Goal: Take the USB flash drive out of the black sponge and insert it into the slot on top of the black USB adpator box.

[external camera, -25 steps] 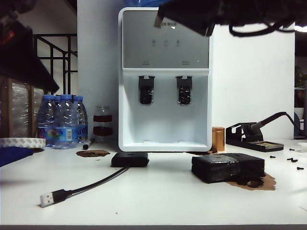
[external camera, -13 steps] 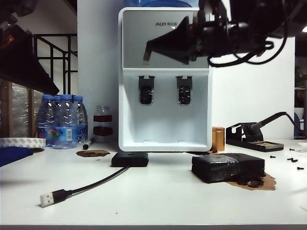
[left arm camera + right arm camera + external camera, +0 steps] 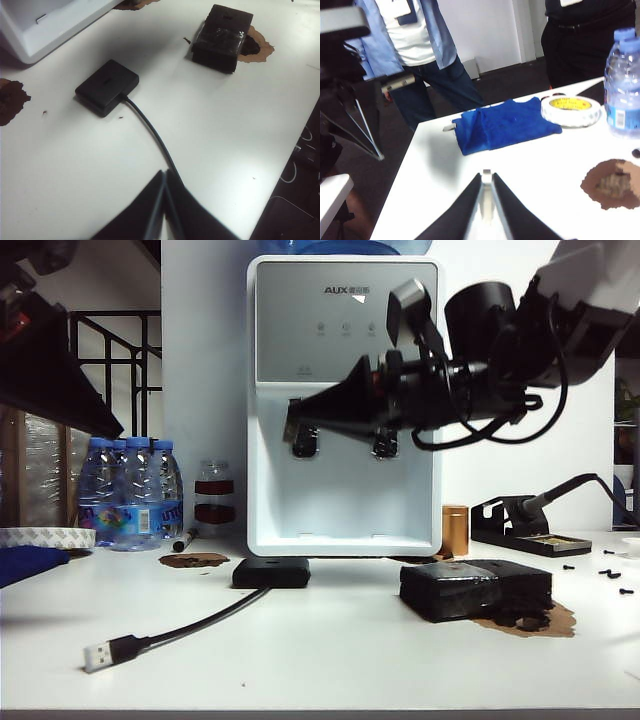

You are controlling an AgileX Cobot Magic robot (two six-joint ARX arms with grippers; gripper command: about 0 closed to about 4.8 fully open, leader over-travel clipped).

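**A:** Where's the USB flash drive (image 3: 486, 176) right now?

**B:** Pinched at the very tip of the right hand (image 3: 293, 426), which is closed on it. In the exterior view that hand hangs high above the tabletop (image 3: 330, 650), in front of the water dispenser (image 3: 345, 400), with its tip roughly at twelve o'clock from the black USB adpator box (image 3: 271, 572). The black sponge (image 3: 476, 590) sits well apart, at about three o'clock from the box.

**A:** And the left hand?

**B:** The left hand (image 3: 164, 176) has its two fingers pressed together with nothing between them. It hovers over the tabletop, above the box's cable (image 3: 150, 131).

**A:** How do you expect the drive to handle?

**B:** Tiny, light and stiff, I'd judge, with smooth metal faces, so it could slip or twist between the pads. Only a sliver shows past the fingertips, so the hold looks to be on the flat sides, leaving the plug end free.

**A:** Can you see the slot?

**B:** No. From the left wrist view the box's top (image 3: 107, 86) looks plain matte black; any opening is too faint to make out. Lining up will need care, and the light box may skid if pushed off-centre.
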